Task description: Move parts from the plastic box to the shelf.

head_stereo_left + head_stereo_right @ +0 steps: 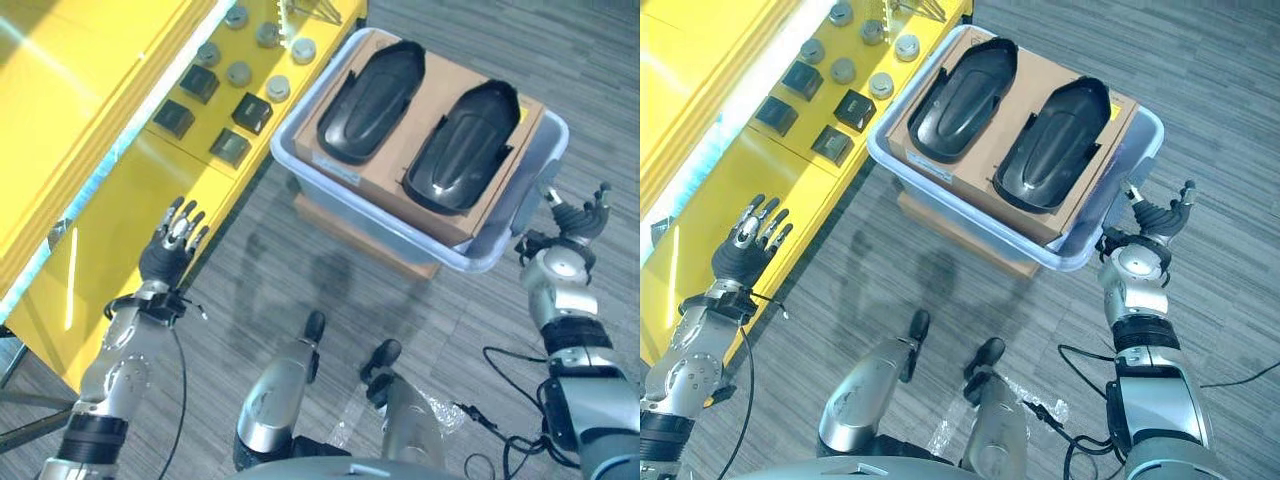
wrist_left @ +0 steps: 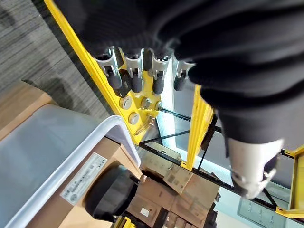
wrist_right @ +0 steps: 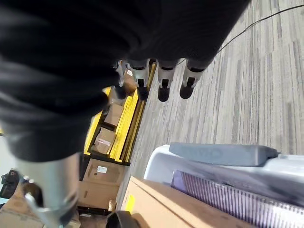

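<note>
Two black parts (image 1: 370,100) (image 1: 462,146) are lying side by side on cardboard (image 1: 420,110) in the plastic box (image 1: 505,245). Left of the box, the left hand (image 1: 172,245) is hovering over the yellow shelf (image 1: 120,190), fingers spread and empty. The right hand (image 1: 575,222) is waiting just beside the box's right end, fingers relaxed, holding nothing.

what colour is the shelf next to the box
Bright yellow shelf, clearest in the left eye view.
</note>
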Available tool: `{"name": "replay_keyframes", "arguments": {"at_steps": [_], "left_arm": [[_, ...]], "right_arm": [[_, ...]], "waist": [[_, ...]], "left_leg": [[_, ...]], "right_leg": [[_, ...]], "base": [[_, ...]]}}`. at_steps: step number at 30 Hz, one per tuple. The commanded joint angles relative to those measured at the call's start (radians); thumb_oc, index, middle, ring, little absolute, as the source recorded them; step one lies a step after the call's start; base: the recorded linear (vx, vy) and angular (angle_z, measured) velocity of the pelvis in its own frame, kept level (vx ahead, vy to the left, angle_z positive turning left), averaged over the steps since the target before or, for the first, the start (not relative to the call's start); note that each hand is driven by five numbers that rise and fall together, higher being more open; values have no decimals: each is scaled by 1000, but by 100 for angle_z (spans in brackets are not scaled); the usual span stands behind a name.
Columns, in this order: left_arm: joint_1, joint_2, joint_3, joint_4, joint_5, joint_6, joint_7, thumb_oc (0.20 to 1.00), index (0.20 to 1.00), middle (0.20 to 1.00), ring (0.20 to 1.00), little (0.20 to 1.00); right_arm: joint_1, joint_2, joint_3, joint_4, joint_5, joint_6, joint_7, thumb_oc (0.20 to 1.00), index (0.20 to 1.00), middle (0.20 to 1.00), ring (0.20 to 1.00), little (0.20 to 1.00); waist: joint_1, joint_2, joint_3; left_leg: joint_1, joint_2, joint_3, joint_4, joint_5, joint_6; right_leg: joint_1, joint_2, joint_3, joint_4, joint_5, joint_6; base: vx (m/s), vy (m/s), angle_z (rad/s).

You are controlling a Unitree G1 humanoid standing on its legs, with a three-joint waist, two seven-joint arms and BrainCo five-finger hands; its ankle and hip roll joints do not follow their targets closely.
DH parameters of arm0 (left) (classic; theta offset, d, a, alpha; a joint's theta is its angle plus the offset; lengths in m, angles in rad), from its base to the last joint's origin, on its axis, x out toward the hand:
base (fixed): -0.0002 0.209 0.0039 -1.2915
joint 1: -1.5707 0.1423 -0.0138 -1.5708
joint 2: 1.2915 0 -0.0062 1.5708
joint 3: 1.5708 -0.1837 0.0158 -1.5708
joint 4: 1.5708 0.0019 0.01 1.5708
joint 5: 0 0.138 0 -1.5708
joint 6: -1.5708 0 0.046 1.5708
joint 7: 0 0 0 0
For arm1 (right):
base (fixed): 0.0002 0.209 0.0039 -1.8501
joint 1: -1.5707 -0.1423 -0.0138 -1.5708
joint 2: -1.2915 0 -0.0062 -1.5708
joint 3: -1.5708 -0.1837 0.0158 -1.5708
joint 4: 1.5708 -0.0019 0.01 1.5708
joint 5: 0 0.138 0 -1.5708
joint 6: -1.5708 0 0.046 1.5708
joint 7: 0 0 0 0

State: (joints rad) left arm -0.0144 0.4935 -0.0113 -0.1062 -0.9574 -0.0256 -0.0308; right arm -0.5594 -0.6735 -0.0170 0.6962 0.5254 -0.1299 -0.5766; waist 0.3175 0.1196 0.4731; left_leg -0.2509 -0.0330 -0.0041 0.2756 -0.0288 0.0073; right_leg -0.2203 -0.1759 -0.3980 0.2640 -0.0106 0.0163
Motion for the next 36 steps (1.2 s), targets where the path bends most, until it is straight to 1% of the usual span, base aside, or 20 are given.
{"name": "replay_keyframes", "arguments": {"at_steps": [1, 4, 5, 6, 8, 9, 10, 11, 12, 13, 18, 19, 20, 24, 28, 31, 36], "left_arm": [[50, 60, -14, -68, 14, -71, -37, 1000, 1000, 1000, 1000, 1000], [57, 63, -13, -62, 9, -66, -46, 1000, 1000, 1000, 1000, 1000], [58, 64, -13, -60, 8, -64, -47, 1000, 1000, 1000, 1000, 1000], [57, 64, -13, -60, 7, -62, -47, 1000, 1000, 1000, 1000, 1000], [58, 67, -11, -59, 6, -56, -47, 1000, 1000, 1000, 1000, 1000], [59, 67, -11, -59, 7, -55, -47, 1000, 1000, 1000, 1000, 1000], [59, 64, -14, -58, 9, -53, -46, 1000, 1000, 1000, 1000, 1000], [58, 63, -16, -55, 11, -52, -47, 1000, 1000, 1000, 1000, 1000], [56, 63, -18, -52, 15, -53, -49, 1000, 1000, 1000, 1000, 1000], [54, 64, -23, -45, 16, -63, -46, 1000, 1000, 1000, 1000, 1000], [38, 66, -33, -35, 3, -89, -47, 1000, 1000, 1000, 1000, 1000], [36, 66, -34, -35, 3, -89, -48, 1000, 1000, 1000, 1000, 1000], [35, 66, -35, -34, 6, -91, -44, 1000, 1000, 1000, 1000, 1000], [16, 69, -45, -14, -3, -120, -40, 1000, 1000, 1000, 1000, 1000], [1, 74, -48, -7, -15, -147, -27, 1000, 1000, 1000, 1000, 1000], [-4, 82, -41, -5, -21, -156, -13, 1000, 1000, 1000, 1000, 1000], [-7, 91, -35, -4, -34, -168, -11, 1000, 1000, 1000, 1000, 1000]], "right_arm": [[-3, -43, 48, -20, 13, -62, -8, 1000, 1000, 1000, 1000, 1000], [-16, -38, 63, -13, 10, -43, -15, 1000, 1000, 1000, 1000, 1000], [-19, -35, 67, -7, 13, -42, -15, 1000, 1000, 1000, 1000, 1000], [-24, -32, 70, -2, 17, -42, -16, 1000, 1000, 1000, 1000, 1000], [-32, -27, 77, -2, 0, -17, -17, 1000, 1000, 1000, 1000, 1000], [-32, -26, 80, -3, -2, -10, -19, 1000, 1000, 1000, 1000, 1000], [-34, -22, 87, -4, -7, 0, -26, 1000, 1000, 1000, 1000, 1000], [-35, -17, 93, 0, -3, 3, -31, 1000, 1000, 1000, 1000, 1000], [-36, -14, 97, 6, -2, 3, -35, 1000, 1000, 1000, 1000, 1000], [-39, -11, 105, 17, -12, 10, -39, 1000, 1000, 1000, 1000, 1000], [-64, -12, 124, 67, -29, 14, -51, 1000, 1000, 1000, 1000, 1000], [-66, -13, 123, 68, -29, 13, -51, 1000, 1000, 1000, 1000, 1000], [-72, -14, 129, 80, -41, 24, -55, 1000, 1000, 1000, 1000, 1000], [-108, -16, 151, 142, -14, -5, -56, 1000, 1000, 1000, 1000, 1000], [-136, -25, 160, 170, 11, -19, -46, 1000, 1000, 1000, 1000, 1000], [-155, -35, 163, 179, 20, -26, -38, 1000, 1000, 1000, 1000, 1000], [-185, -39, 163, 191, 56, -32, -32, 1000, 1000, 1000, 1000, 1000]], "waist": [[7, -10, -66], [18, -11, -70], [22, -15, -73], [24, -16, -74], [28, -18, -75], [29, -18, -75], [29, -15, -73], [30, -16, -72], [31, -16, -71], [34, -18, -67], [39, -13, -47], [37, -9, -46], [39, -11, -42], [42, -6, -15], [43, -4, 8], [43, -2, 31], [50, -2, 45]], "left_leg": [[-160, -24, -45, 71, 6, -36], [-151, -28, -49, 60, 6, -37], [-142, -27, -53, 61, -16, -43], [-142, -28, -54, 59, -16, -43], [-138, -30, -55, 54, -16, -43], [-137, -31, -55, 53, -16, -43], [-145, -34, -52, 48, 7, -36], [-145, -35, -53, 46, 7, -35], [-146, -36, -54, 45, 8, -35], [-141, -35, -57, 47, -12, -41], [-162, -43, -62, 55, -12, -40], [-173, -45, -60, 51, 12, -33], [-169, -45, -63, 56, -9, -40], [-198, -51, -57, 75, -13, -36], [-228, -58, -52, 91, -14, -30], [-251, -66, -47, 110, -17, -23], [-272, -75, -41, 119, -18, -13]], "right_leg": [[158, -18, -31, -110, -44, 81], [173, -21, -37, -124, -43, 86], [182, -19, -27, -126, -57, 92], [182, -20, -28, -127, -57, 94], [184, -21, -30, -130, -56, 97], [184, -22, -30, -130, -56, 98], [177, -26, -42, -132, -40, 93], [176, -27, -43, -134, -39, 94], [175, -28, -44, -134, -39, 95], [178, -26, -32, -133, -52, 101], [156, -30, -30, -123, -53, 101], [148, -33, -42, -124, -37, 95], [149, -32, -31, -120, -51, 101], [114, -38, -30, -95, -54, 101], [78, -41, -25, -74, -55, 100], [46, -46, -21, -46, -57, 101], [15, -49, -19, -26, -57, 107]], "base": [[3, 58, 3], [69, 16, 13], [87, -18, 13], [87, -13, 9], [29, 26, 5], [-36, 60, 2], [-45, 54, 0], [-54, 49, 3], [59, -12, 6], [48, -6, 6], [-20, 21, 2], [0, 0, 0], [-22, 36, 2], [-29, 29, 2], [-39, 48, 4], [-20, 63, 7], [-10, 39, 7]]}}
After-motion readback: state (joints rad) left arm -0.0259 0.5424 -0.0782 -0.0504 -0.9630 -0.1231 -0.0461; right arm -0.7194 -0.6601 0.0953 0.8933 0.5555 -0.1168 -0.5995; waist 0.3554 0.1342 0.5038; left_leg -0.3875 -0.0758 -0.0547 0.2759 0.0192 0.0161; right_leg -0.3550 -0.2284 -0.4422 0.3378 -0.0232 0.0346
